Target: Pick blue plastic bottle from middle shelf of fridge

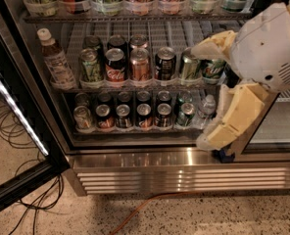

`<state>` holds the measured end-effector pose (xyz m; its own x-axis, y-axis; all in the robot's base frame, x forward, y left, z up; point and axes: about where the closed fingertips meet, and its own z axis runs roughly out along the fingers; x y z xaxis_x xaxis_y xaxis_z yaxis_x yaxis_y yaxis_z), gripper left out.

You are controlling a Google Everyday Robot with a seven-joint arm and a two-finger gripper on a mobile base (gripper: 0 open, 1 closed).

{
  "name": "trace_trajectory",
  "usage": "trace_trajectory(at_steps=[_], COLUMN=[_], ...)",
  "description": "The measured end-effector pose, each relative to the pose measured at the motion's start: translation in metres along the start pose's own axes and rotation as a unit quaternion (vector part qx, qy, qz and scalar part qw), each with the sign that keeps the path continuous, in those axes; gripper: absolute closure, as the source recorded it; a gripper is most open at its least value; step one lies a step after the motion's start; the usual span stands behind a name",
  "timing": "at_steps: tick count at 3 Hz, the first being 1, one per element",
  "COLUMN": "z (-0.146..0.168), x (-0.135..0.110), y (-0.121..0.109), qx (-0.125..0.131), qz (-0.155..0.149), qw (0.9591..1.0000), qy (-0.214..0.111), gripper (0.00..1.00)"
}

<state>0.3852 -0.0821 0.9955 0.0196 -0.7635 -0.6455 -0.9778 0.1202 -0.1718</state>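
Observation:
The blue plastic bottle (55, 60) stands upright at the far left of the middle shelf (135, 88) of the fridge (184, 173); it has a white cap, brown drink and a pale label. My gripper (199, 96) is at the right, in front of the right end of the middle and lower shelves, far from the bottle. Its two cream fingers (211, 44) are spread wide apart and hold nothing. It hides some cans at the right end.
Several cans (140, 63) fill the middle shelf to the right of the bottle. More cans and a small water bottle (206, 107) stand on the lower rack. The open door (17, 116) is at the left. Cables (8, 131) and an orange cord (150, 204) lie on the floor.

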Motion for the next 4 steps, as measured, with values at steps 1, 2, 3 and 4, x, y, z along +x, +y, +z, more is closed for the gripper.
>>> trace_trajectory(at_steps=[1, 2, 3, 4], z=[0.019, 0.019, 0.048, 0.091], x=[-0.073, -0.074, -0.082, -0.092], y=[-0.021, -0.021, -0.017, -0.017], qx=[0.038, 0.038, 0.025, 0.021], qz=[0.038, 0.037, 0.018, 0.002], qw=[0.9985, 0.9985, 0.9989, 0.9984], qy=[-0.013, -0.013, -0.035, -0.053], gripper=[0.00, 0.00, 0.00, 0.00])
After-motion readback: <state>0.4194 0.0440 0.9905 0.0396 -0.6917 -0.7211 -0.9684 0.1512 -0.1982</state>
